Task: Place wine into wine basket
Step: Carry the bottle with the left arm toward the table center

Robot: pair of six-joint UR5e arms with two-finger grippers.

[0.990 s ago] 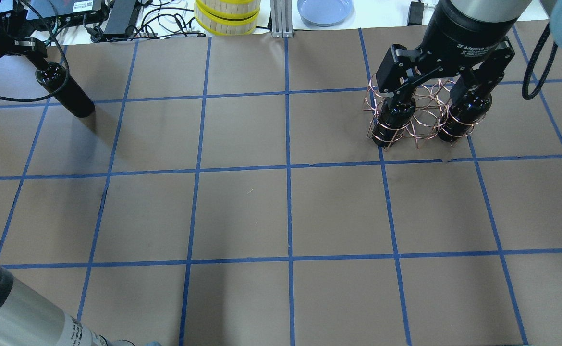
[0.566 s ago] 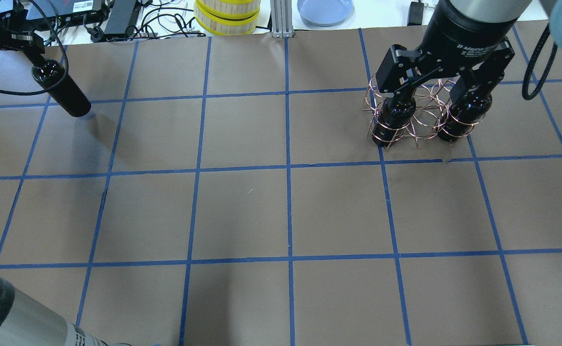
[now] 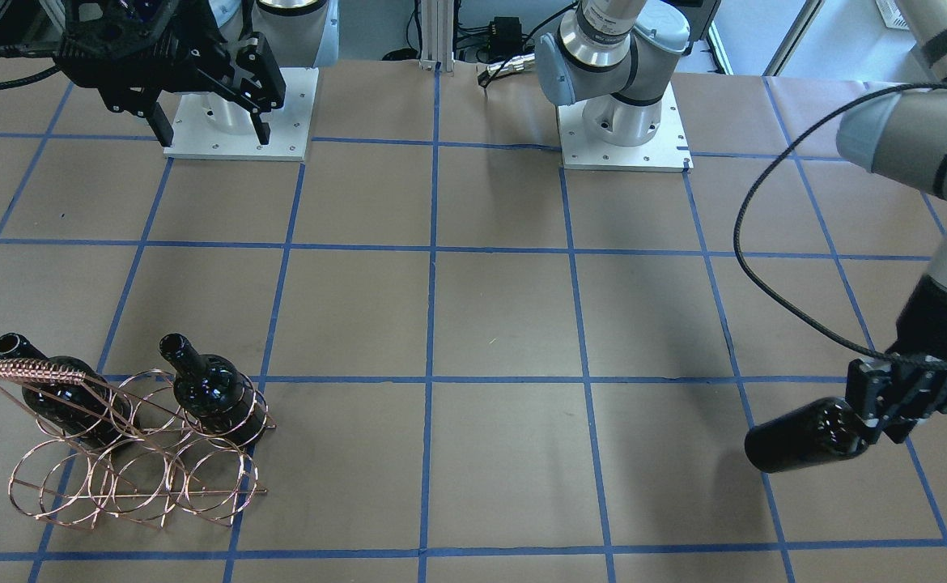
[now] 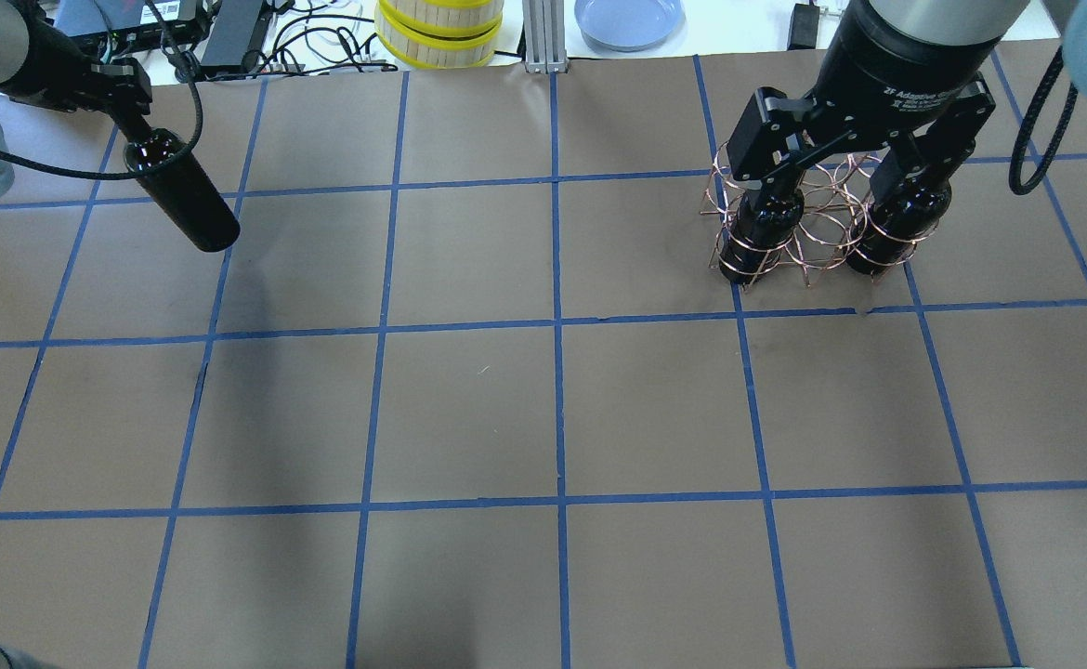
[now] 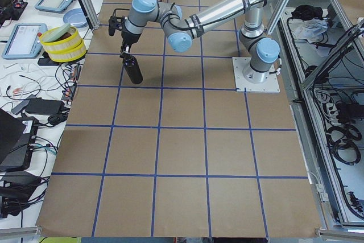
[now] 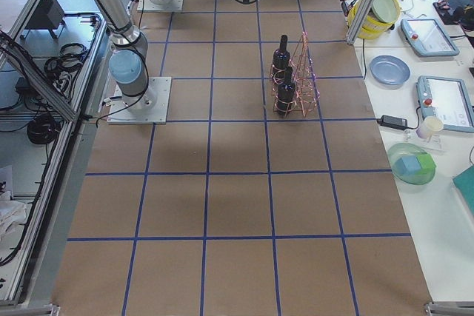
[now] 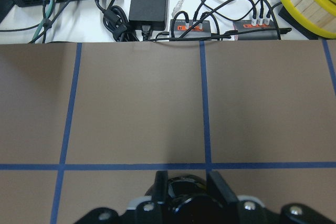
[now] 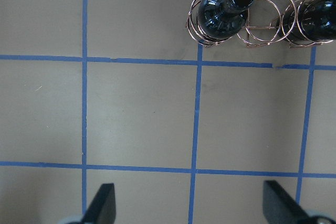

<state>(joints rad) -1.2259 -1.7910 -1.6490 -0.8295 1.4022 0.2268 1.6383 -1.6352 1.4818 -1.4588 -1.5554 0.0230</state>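
The front camera shows the left gripper (image 3: 874, 409) clamped on the neck of a black bottle (image 3: 797, 444). The bottle is tilted and off the table (image 3: 506, 324), well apart from the wire basket (image 3: 133, 478). In the basket's end rings stand two other bottles (image 3: 213, 394). The right gripper (image 3: 210, 134) is raised, its fingers spread apart.

From overhead, the right gripper hovers above the basket, and the held bottle is at the far left.

From the left end, the bottle hangs base-down under the near arm.

The left wrist camera shows fingers (image 7: 219, 190) tight against the bottle's neck.

The right wrist camera looks down on the basket, with one ring between its bottles.
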